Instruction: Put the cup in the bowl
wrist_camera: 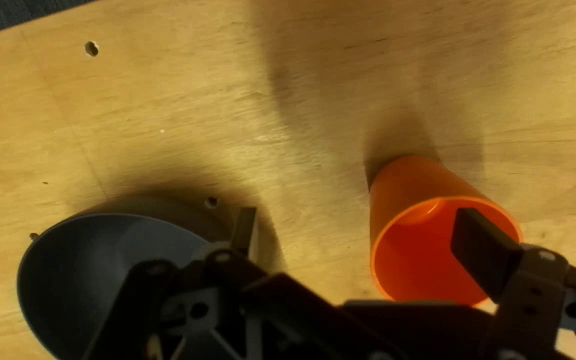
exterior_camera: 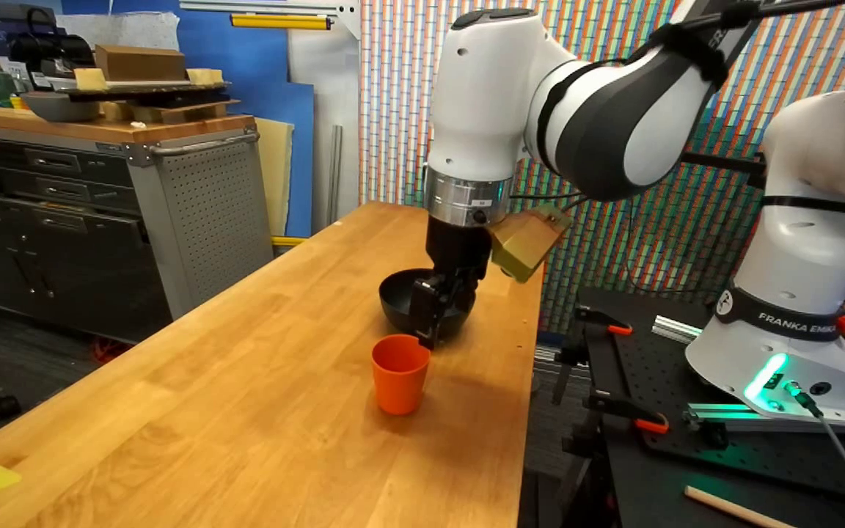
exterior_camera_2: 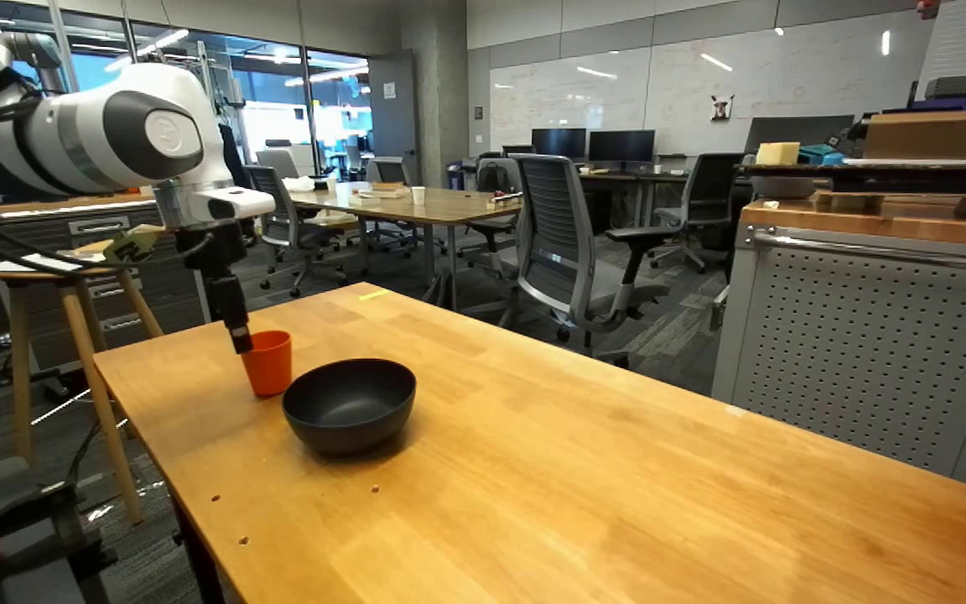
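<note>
Exterior view: "FRANKA EMIKA" reads on the dark band [exterior_camera: 789,319] round the robot base [exterior_camera: 796,357]. Wrist view: the gripper [wrist_camera: 359,232] is spread wide, one finger overlapping the mouth of the upright cup [wrist_camera: 418,240]; whether it touches the rim is hard to tell. Cup and bowl [exterior_camera_2: 349,419] stand apart on the table [exterior_camera_2: 575,470], both nearer the edge facing that base, the cup closer to the short end.

In exterior view I see cup [exterior_camera: 399,381] on table [exterior_camera: 261,367], toward right edge; bowl [exterior_camera: 397,304] behind it, apart, same edge.
</note>
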You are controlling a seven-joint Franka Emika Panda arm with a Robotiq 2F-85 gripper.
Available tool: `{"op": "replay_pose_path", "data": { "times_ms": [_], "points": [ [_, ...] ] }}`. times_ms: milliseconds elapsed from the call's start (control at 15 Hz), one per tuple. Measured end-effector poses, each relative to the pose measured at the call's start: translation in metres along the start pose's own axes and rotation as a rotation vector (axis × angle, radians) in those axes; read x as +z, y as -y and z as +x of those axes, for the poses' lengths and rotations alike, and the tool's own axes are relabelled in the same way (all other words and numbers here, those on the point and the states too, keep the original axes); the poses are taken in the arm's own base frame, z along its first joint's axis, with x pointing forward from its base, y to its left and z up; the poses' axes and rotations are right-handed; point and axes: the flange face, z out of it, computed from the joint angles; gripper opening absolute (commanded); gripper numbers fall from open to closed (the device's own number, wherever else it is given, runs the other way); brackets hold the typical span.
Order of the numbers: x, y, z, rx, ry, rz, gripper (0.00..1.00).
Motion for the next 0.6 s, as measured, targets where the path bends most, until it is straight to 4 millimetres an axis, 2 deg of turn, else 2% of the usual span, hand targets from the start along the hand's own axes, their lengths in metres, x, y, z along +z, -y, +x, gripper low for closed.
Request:
{"op": "replay_pose_path", "data": {
  "times_ms": [200, 267, 333, 600],
  "points": [
    [0.017, 0.011, 0.006, -0.016, -0.019, -0.016, 1.0],
    [0.021, 0.015, 0.009, -0.023, -0.026, -0.019, 0.75],
    [0.027, 0.019, 0.011, -0.03, -0.03, -0.024, 0.74],
    [0.045, 0.031, 0.018, -0.046, -0.029, -0.043, 0.42]
  ]
}}
